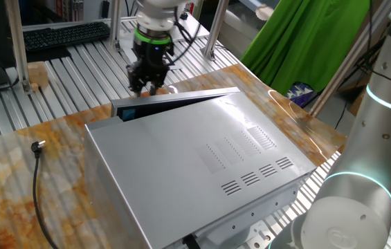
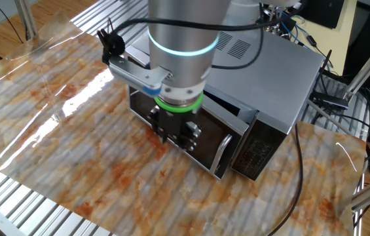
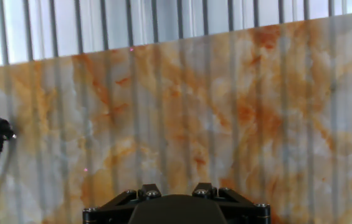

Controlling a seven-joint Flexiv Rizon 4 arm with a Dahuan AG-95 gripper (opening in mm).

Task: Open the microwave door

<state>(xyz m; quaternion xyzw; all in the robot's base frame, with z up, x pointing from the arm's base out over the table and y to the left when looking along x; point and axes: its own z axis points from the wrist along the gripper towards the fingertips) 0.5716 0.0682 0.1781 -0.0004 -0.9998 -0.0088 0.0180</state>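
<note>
The microwave door [image 1: 174,99] is the long narrow panel on the far edge of the silver casing [image 1: 195,159]. It stands slightly ajar, the gap widest at its left end. In the other fixed view the door [image 2: 205,145] shows its dark face, with a silver handle [image 2: 222,154] next to the control panel [image 2: 250,154]. My gripper [image 1: 147,87] hangs low just in front of the door, pointing down. In the other fixed view it [image 2: 175,134] is left of the handle, open and holding nothing. The hand view shows the finger bases and the marbled table [image 3: 194,112].
A black power plug [image 1: 38,146] with its cable lies on the table left of the microwave; it also shows in the hand view [image 3: 0,130]. The lower part of my arm [image 1: 361,173] stands at the right. A keyboard [image 1: 64,34] and a green cloth [image 1: 306,41] lie beyond the table.
</note>
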